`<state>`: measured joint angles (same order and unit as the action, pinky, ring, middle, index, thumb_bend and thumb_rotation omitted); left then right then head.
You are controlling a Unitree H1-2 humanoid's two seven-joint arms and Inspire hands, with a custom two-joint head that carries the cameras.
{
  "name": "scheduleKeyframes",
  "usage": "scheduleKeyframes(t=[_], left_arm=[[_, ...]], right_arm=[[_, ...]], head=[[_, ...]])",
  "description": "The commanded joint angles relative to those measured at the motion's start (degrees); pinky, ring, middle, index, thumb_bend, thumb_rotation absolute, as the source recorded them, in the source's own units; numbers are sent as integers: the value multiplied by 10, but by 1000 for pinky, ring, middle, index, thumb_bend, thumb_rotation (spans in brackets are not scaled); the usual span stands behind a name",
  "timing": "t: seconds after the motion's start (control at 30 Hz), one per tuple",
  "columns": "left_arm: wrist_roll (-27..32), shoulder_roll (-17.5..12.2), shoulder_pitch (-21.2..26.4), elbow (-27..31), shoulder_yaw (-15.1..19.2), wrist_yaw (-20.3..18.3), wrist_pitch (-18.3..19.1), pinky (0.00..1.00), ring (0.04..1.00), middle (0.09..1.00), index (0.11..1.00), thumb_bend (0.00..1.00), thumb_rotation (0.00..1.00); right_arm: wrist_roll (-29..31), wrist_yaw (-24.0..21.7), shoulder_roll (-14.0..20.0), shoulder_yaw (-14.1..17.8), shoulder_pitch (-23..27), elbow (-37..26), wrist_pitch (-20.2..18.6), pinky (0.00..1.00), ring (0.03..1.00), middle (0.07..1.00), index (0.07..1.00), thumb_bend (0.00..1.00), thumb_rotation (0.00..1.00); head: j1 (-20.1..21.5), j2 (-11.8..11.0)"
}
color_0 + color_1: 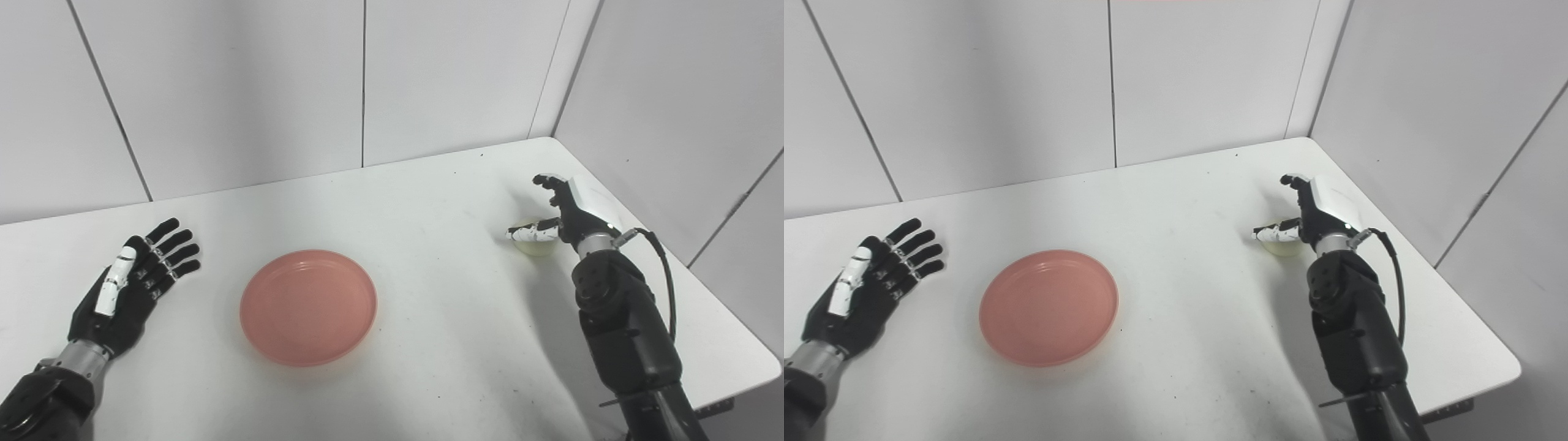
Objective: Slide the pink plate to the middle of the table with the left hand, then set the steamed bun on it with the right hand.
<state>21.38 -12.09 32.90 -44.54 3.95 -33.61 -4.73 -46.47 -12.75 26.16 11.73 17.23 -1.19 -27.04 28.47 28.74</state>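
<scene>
White table sits in a corner, grey panel walls behind it and to the right. Its right edge runs diagonally close past the right arm; the near right corner is rounded. Broad bare surface lies between the plate and the bun, and behind the plate up to the back wall.

Pink plate rests flat near the middle, slightly left of centre, nothing on it.

Left hand lies palm up on the table, left of the plate and apart from it, fingers spread wide, holding nothing.

Right hand is at the bun near the right edge. Thumb lies across the bun's top, fingers arched behind it; the grip is not closed.
</scene>
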Motion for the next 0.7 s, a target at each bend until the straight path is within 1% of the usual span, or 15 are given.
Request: scheduleKeyframes(t=[0.0, 0.07, 0.23, 0.3, 0.5, 0.67], left_arm=[[-19, -11, -58, -36, -7, 13, 64, 800, 824, 846, 835, 499, 808], [-16, -12, -58, -35, -6, 13, 68, 792, 818, 840, 830, 487, 812], [-13, -14, -60, -27, -8, 13, 71, 798, 821, 843, 833, 493, 800], [-13, -15, -60, -26, -9, 12, 71, 800, 824, 846, 836, 484, 813], [-11, -17, -61, -22, -8, 10, 73, 790, 816, 838, 829, 474, 824], [-10, -17, -63, -15, -9, 12, 80, 792, 820, 844, 834, 484, 802]], right_arm=[[-12, -1, 17, 1, 22, -6, 1, 602, 740, 826, 799, 810, 288], [-16, -6, 17, -3, 24, 0, 1, 603, 744, 823, 800, 818, 294], [-13, -10, 23, -9, 26, 15, 1, 611, 747, 821, 803, 822, 293], [-12, -12, 31, -16, 27, 23, 2, 621, 750, 822, 802, 822, 303], [-15, -43, 56, -27, 26, 25, 1, 628, 748, 825, 801, 816, 309], [-13, -54, 72, -35, 24, 31, 1, 646, 756, 828, 792, 830, 325]], head=[[0, 0], [2, 2], [6, 6], [7, 7], [8, 11], [9, 14]])
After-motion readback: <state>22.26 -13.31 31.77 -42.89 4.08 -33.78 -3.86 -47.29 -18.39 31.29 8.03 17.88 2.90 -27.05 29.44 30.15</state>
